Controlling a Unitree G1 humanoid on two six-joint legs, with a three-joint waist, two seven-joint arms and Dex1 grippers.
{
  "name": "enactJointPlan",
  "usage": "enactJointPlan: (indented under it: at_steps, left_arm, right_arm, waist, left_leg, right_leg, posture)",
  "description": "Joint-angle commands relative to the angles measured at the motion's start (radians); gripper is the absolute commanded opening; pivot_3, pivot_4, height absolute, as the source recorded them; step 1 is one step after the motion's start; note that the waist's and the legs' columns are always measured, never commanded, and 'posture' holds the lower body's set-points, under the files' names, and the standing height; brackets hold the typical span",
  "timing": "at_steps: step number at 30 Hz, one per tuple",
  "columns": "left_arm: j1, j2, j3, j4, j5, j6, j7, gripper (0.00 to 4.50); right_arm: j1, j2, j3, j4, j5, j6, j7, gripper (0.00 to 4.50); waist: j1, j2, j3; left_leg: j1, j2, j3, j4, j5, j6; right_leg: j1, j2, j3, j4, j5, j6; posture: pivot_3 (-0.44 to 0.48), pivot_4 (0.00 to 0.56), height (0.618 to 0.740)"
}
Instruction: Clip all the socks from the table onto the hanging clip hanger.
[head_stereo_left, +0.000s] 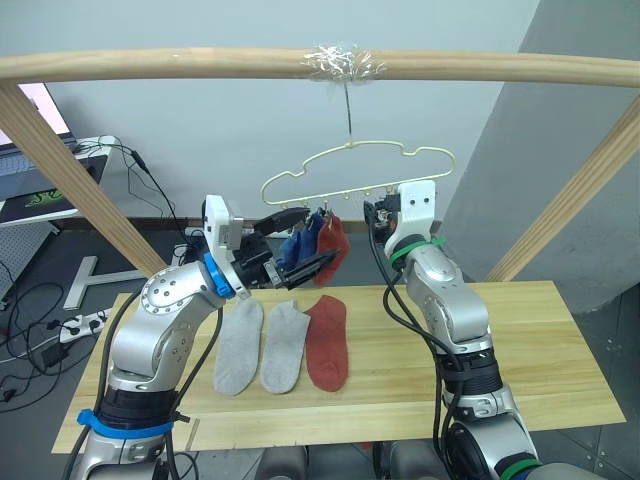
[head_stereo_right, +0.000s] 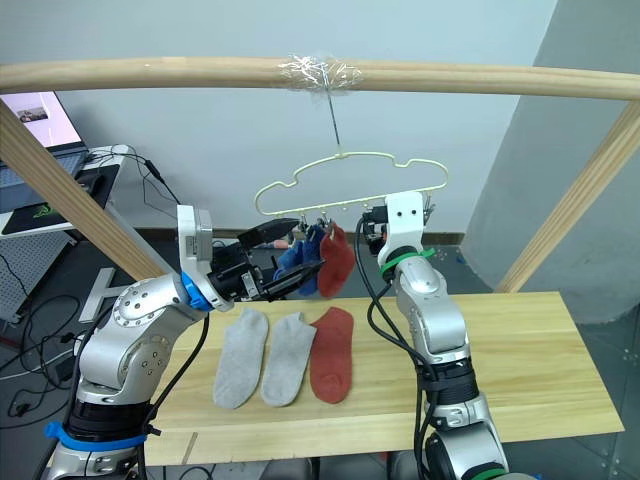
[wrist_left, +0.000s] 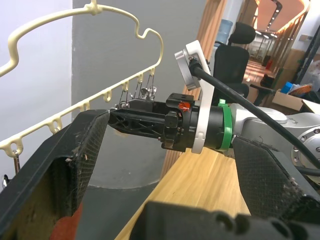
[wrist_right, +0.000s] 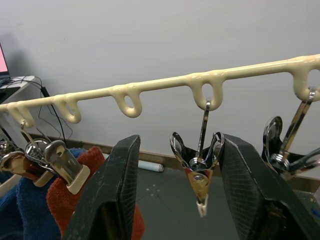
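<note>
Wooden pole (head_stereo_left: 200, 63) spans the top; the clip hanger (head_stereo_left: 356, 172) hangs from it by its hook, above the back edge of the counter (head_stereo_left: 540, 350).

On the counter, three socks lie side by side, toes toward the robot: two grey socks (head_stereo_left: 240, 344) (head_stereo_left: 283, 345) and one red sock (head_stereo_left: 327, 341), the red one nearest the middle. Already on the hanger: the blue socks (head_stereo_left: 298, 246) and a second red sock (head_stereo_left: 333, 245), bunched at the left end of the clip row.

Left claw (head_stereo_left: 300, 244) is raised beside those hung socks, fingers spread, nothing between them. Right claw (wrist_right: 200, 200) is up at the clip row, fingers apart with one empty metal clip (wrist_right: 197, 165) hanging between them, not yet squeezed; another free clip (wrist_right: 280, 145) hangs just beside it.

Judgement: half done, three socks left. The step in hand looks like readying the next free clip.

- Close the right claw on the clip's upper wings, not the jaws, so that the mouth opens.
- Clip swings freely on its loop; approach squarely and slowly or it will twist out.
- The hanger hangs from one hook and will tip under a sideways push; keep force inward only.
- Left claw should fetch the red sock by its cuff and feed a single fold of fabric deep into the opened clip.
</note>
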Motion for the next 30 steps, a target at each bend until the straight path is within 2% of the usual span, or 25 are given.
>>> enactJointPlan:
  at_steps: [1, 25, 28, 30]
  left_arm:
    - [-0.01, -0.002, 0.018, -0.034, -0.008, -0.008, 0.008, 4.5]
    - [-0.007, -0.004, 0.008, -0.046, -0.007, -0.007, 0.018, 4.5]
    - [-0.006, -0.004, 0.008, -0.05, -0.008, -0.004, 0.02, 4.5]
    - [-0.005, -0.005, 0.007, -0.05, -0.008, -0.003, 0.02, 4.5]
  right_arm:
    - [-0.023, 0.002, -0.005, -0.024, 0.011, -0.026, 0.005, 2.41]
    - [-0.041, 0.015, -0.011, -0.002, 0.013, -0.039, 0.004, 2.41]
    - [-0.04, 0.016, -0.011, -0.004, 0.014, -0.042, 0.006, 1.8]
    - [-0.042, 0.015, -0.01, -0.004, 0.014, -0.045, 0.008, 1.11]
  waist:
    - [0.0, 0.0, 0.0]
    - [0.0, 0.001, 0.001]
    - [0.0, 0.001, 0.001]
    - [0.0, 0.001, 0.001]
  left_leg:
    - [0.0, 0.0, 0.0, 0.0, 0.0, 0.0]
    - [0.0, 0.0, 0.0, -0.001, 0.0, 0.0]
    - [0.0, 0.0, 0.0, -0.001, 0.0, 0.0]
    - [0.0, 0.0, 0.0, -0.001, 0.0, 0.0]
  right_leg:
    - [0.0, 0.0, 0.0, 0.0, 0.0, 0.0]
    - [0.0, 0.0, 0.0, -0.001, 0.0, 0.0]
    - [0.0, 0.0, 0.0, -0.001, 0.0, 0.0]
    - [0.0, 0.0, 0.0, -0.001, 0.0, 0.0]
  posture:
    - [0.203, 0.158, 0.74]
    - [0.203, 0.164, 0.74]
    - [0.203, 0.164, 0.74]
    - [0.203, 0.164, 0.74]
